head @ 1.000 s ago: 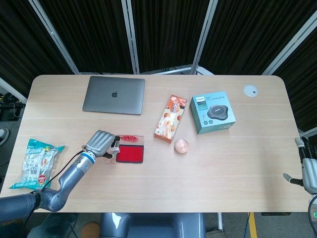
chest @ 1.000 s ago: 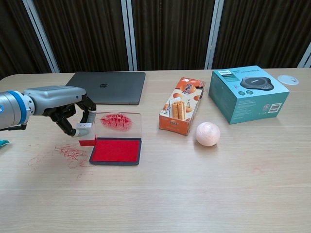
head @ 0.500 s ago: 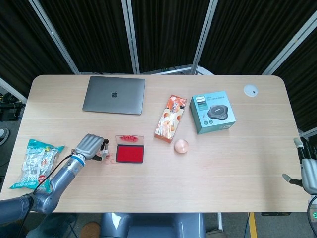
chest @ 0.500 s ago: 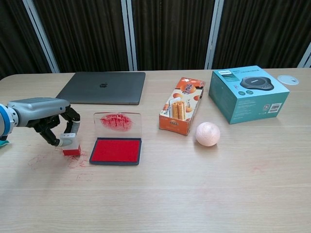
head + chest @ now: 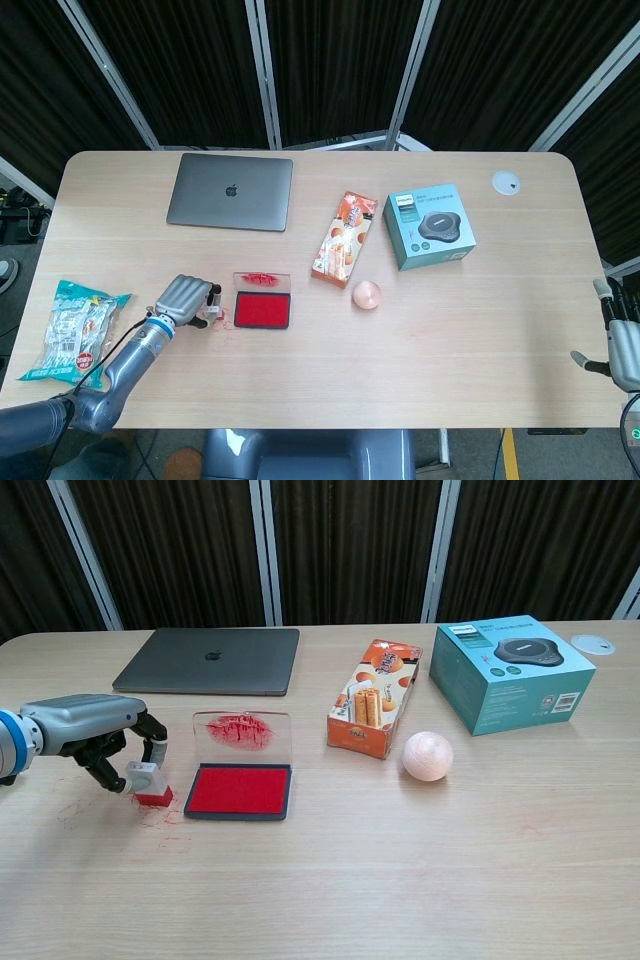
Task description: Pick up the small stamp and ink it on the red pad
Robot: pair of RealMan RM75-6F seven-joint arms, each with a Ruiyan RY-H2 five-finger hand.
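Chest view, left hand pinching small stamp on table beside open red pad, lid upright.

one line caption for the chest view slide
Left hand holds small stamp on table beside open red pad.
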